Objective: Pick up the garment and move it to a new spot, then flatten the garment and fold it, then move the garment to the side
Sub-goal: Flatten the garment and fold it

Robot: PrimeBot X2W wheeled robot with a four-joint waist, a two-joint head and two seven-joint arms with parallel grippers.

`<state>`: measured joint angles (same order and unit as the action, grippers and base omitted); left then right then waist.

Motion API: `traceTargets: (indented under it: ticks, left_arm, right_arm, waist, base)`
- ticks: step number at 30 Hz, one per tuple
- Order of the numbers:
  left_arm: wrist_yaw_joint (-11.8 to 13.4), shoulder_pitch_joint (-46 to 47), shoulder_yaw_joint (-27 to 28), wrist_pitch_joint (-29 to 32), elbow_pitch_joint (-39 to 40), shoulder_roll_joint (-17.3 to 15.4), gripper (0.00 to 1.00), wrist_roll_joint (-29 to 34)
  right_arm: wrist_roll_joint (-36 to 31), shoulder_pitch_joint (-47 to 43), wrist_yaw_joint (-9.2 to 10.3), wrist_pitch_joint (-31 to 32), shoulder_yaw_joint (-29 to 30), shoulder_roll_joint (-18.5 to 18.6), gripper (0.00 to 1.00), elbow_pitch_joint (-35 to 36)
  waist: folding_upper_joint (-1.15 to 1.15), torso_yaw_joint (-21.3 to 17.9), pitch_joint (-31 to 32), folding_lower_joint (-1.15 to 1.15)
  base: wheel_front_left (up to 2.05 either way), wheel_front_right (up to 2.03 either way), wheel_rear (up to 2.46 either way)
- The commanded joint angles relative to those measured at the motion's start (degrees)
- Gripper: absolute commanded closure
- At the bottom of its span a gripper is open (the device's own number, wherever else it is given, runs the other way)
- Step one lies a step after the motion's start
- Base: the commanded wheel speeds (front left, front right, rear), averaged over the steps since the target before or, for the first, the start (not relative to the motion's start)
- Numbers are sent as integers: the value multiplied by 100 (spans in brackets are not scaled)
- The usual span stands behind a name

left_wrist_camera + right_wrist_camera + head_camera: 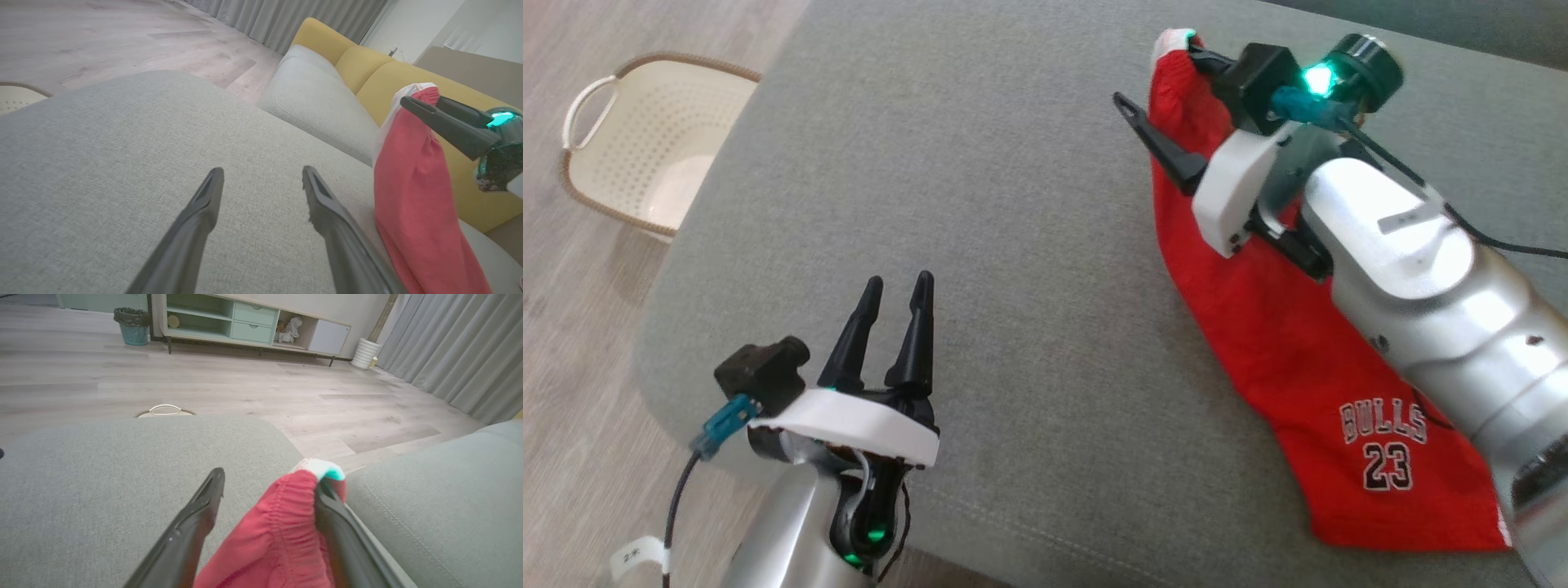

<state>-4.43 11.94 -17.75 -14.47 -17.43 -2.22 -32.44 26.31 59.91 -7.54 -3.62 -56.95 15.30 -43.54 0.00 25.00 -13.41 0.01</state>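
Observation:
The garment (pixel 1258 327) is a pair of red shorts with white trim and "BULLS 23" printed on it. It trails across the grey cushion (pixel 980 204) at the right, with its waistband end lifted. My right gripper (pixel 1160 77) is open, and the gathered waistband (pixel 282 514) hangs draped over one finger (pixel 331 506) while the other finger stands apart from it. In the left wrist view the garment (pixel 408 196) hangs down from that right gripper (pixel 425 104). My left gripper (pixel 894 306) is open and empty above the cushion's near left part, well away from the garment (pixel 261 175).
A cream laundry basket (pixel 645 139) stands on the wood floor past the cushion's left edge. A grey sofa seat (pixel 318 94) with a yellow back (pixel 327 38) lies beyond the cushion. A pale green cabinet (pixel 245 322) and a bin (pixel 132 320) stand far off.

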Motion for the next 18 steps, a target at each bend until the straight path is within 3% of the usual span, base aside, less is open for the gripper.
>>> traceTargets:
  ticks: [1,9,15,18]
  left_arm:
    - [53,220,173,-52,154,-65,0,3]
    - [32,253,385,-52,174,-65,0,157]
    - [-23,281,567,-52,175,-65,0,269]
    - [-50,285,592,-52,188,-65,0,270]
  right_arm:
    - [83,169,5,-47,35,-48,0,51]
    - [521,316,5,-170,-297,0,0,-657]
    - [710,252,5,-77,-637,266,0,-691]
    - [893,213,5,-269,-451,416,0,-706]
  waist:
    - [0,-52,24,-1]
    - [0,-719,220,-1]
    - [0,-1366,462,-1]
    - [0,-1576,614,-1]
  base:
    - [0,0,0]
    - [0,0,0]
    - [0,0,0]
    - [0,0,0]
